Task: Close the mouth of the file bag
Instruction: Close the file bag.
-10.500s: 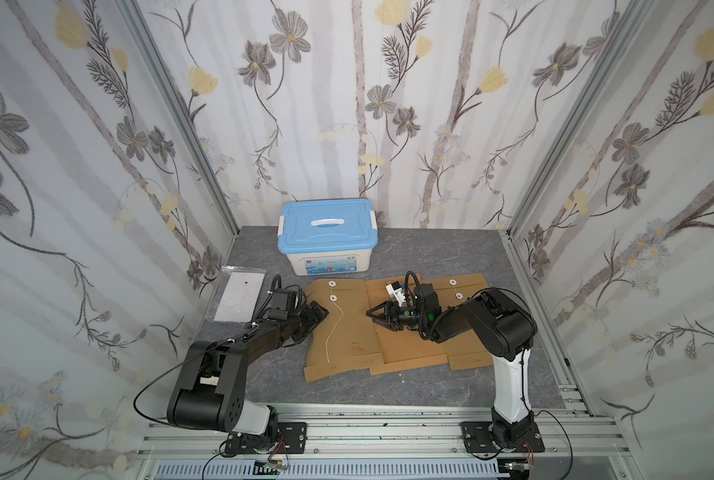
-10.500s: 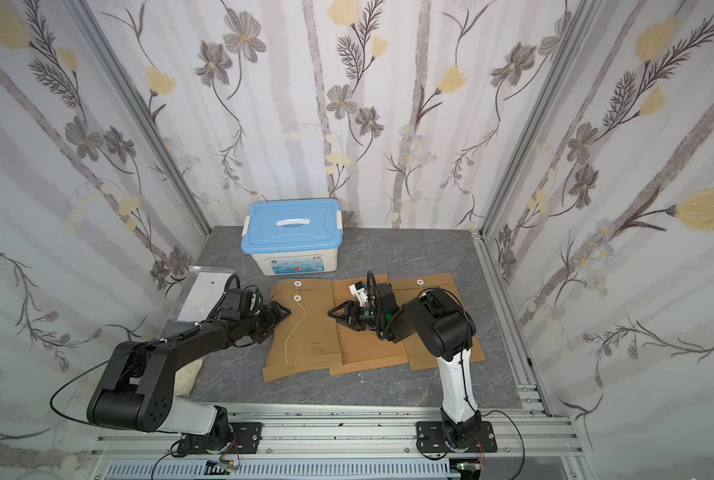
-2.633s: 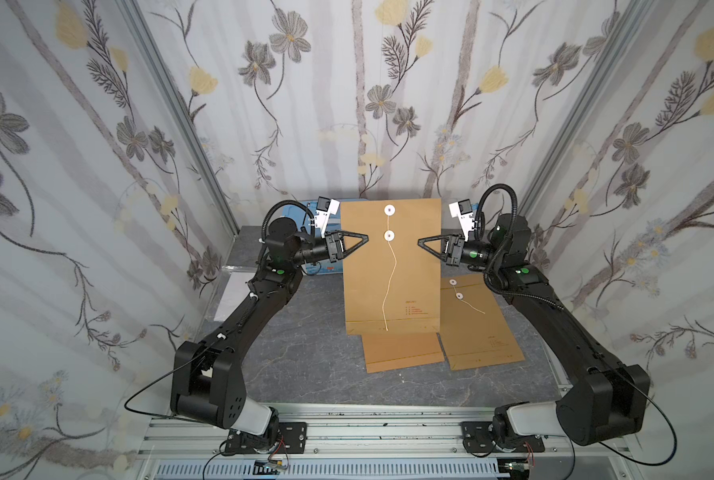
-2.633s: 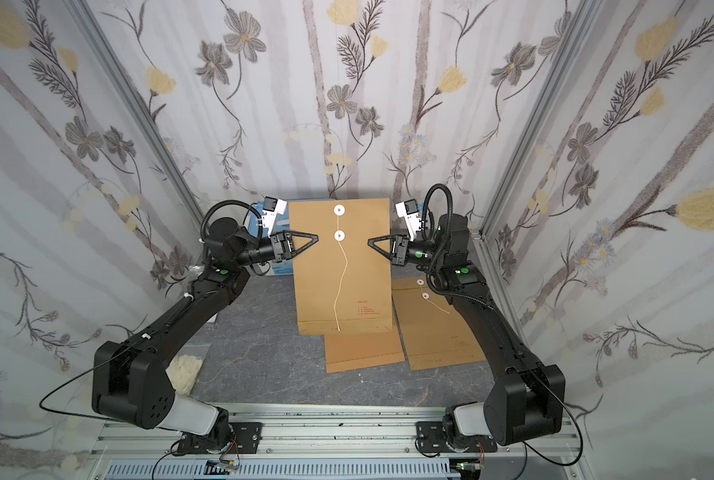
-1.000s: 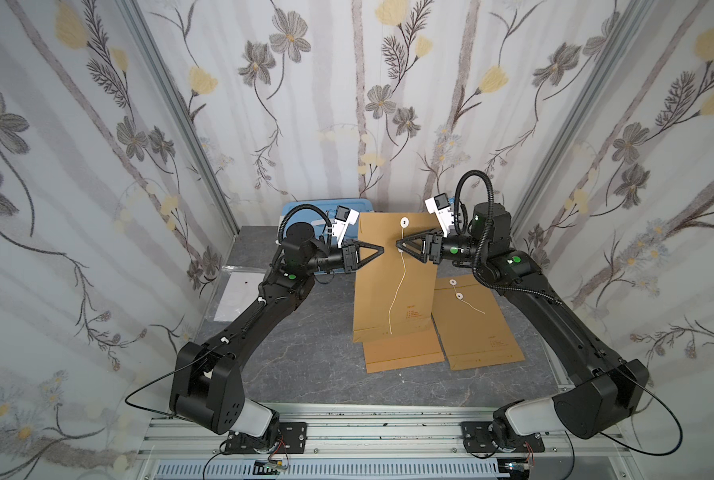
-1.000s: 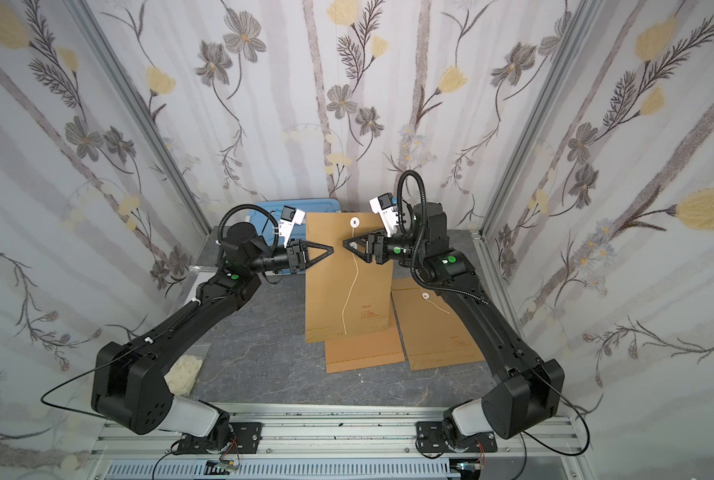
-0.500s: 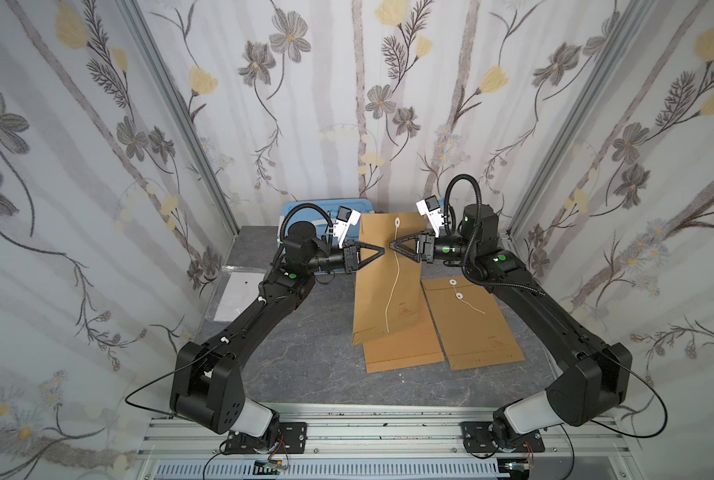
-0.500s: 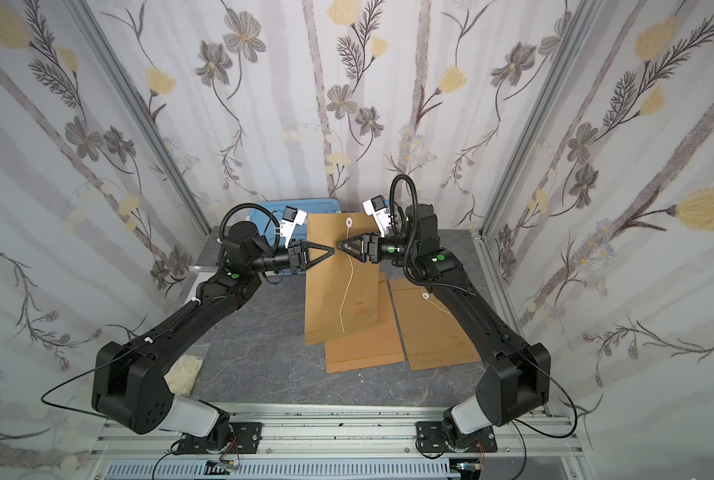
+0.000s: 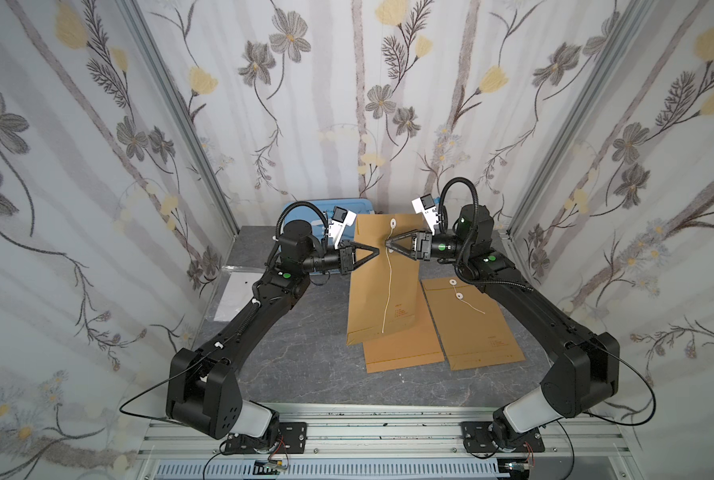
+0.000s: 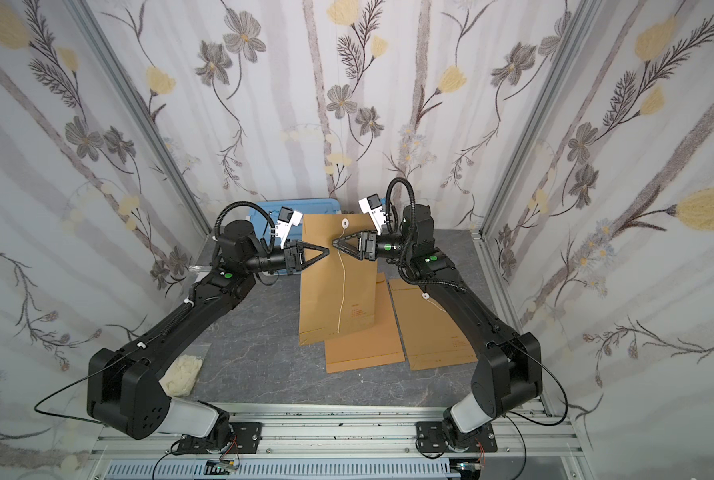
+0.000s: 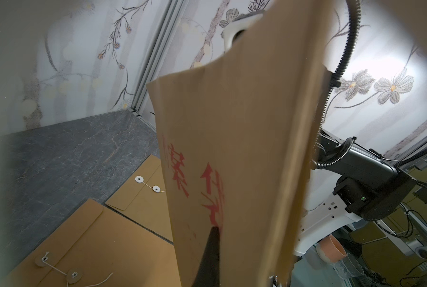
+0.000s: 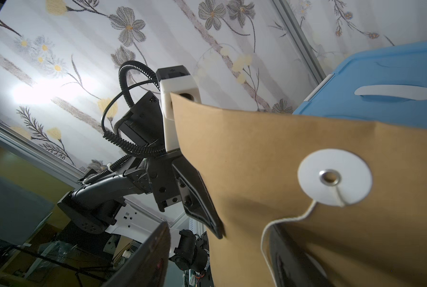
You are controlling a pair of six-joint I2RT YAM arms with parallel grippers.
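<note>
The file bag (image 9: 367, 291) (image 10: 320, 299) is a brown paper envelope hanging upright above the table. It has a white washer (image 9: 392, 223) (image 12: 334, 180) near its top and a white string (image 9: 386, 291) (image 10: 340, 291) hanging down its face. My left gripper (image 9: 376, 251) (image 10: 327, 251) (image 11: 214, 231) is shut on the bag's left edge near the top; in the left wrist view, one finger is hidden behind the paper. My right gripper (image 9: 388, 245) (image 10: 334, 243) (image 12: 219, 226) is open at the middle of the bag's face. The string runs along one of its fingers (image 12: 284, 253).
Two more brown envelopes (image 9: 401, 353) (image 9: 475, 328) lie flat on the grey table under and to the right of the hanging bag. A blue-lidded box (image 9: 305, 207) stands at the back. At the left are a clear plastic sheet (image 9: 232, 293) and a white bundle (image 10: 180, 374).
The right gripper has risen high above the table and is now at the string on the bag's face. The left gripper has shut on the bag, and the bag now hangs well above the table.
</note>
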